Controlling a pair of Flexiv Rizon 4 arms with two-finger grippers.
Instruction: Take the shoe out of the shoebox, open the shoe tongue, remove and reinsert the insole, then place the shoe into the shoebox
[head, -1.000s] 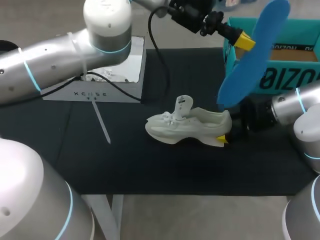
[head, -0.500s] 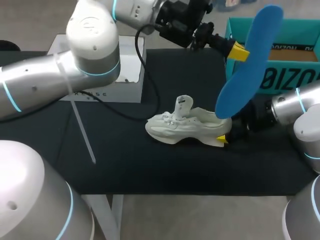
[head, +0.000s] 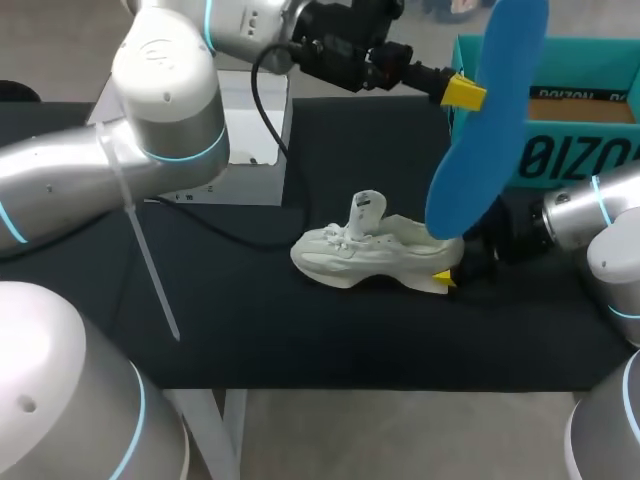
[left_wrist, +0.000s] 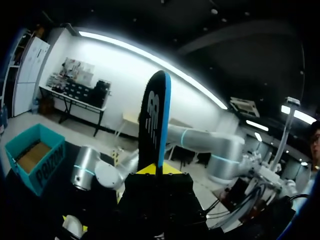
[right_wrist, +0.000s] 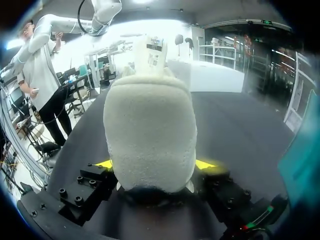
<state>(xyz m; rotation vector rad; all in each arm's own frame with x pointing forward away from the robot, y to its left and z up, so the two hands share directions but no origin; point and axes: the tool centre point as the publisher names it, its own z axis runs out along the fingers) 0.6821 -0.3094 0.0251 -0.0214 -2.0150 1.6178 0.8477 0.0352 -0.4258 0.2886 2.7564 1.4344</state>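
**Blue insole held high above white shoe**

Head view, L to R: the L arm (head: 160, 130) comes in from the left edge and crosses the upper left of the frame, passing over a white box (head: 262, 120) at the back of the black table (head: 300, 340). A black cable (head: 232, 236) trails from the arm down onto the tabletop. The arm's dark wrist ends at top centre-right, where the L gripper (head: 470, 93) is clamped on the blue insole (head: 485, 130). The insole hangs tilted. Its upper end is at the top edge of the frame, in front of the teal shoebox (head: 590, 150). Its lower end overlaps the shoe's heel in the view but is well above it, not touching.

The white shoe (head: 375, 250) sits on its sole at frame centre, toe to the left, with the tongue (head: 366, 208) standing up. At its heel, centre-right, is the R gripper (head: 450, 268), one yellow tip showing low by the sole. The R arm (head: 590, 215) comes in from the right edge. The shoebox stands open at upper right, just behind that arm.

L wrist view: the insole (left_wrist: 155, 120) rises edge-on from between the L gripper's (left_wrist: 157, 170) fingers, pinched from both sides.

R wrist view: the shoe's padded heel (right_wrist: 150, 135) sits between the R gripper's (right_wrist: 152, 165) fingers. A yellow tip presses on each side, so it grips the shoe.
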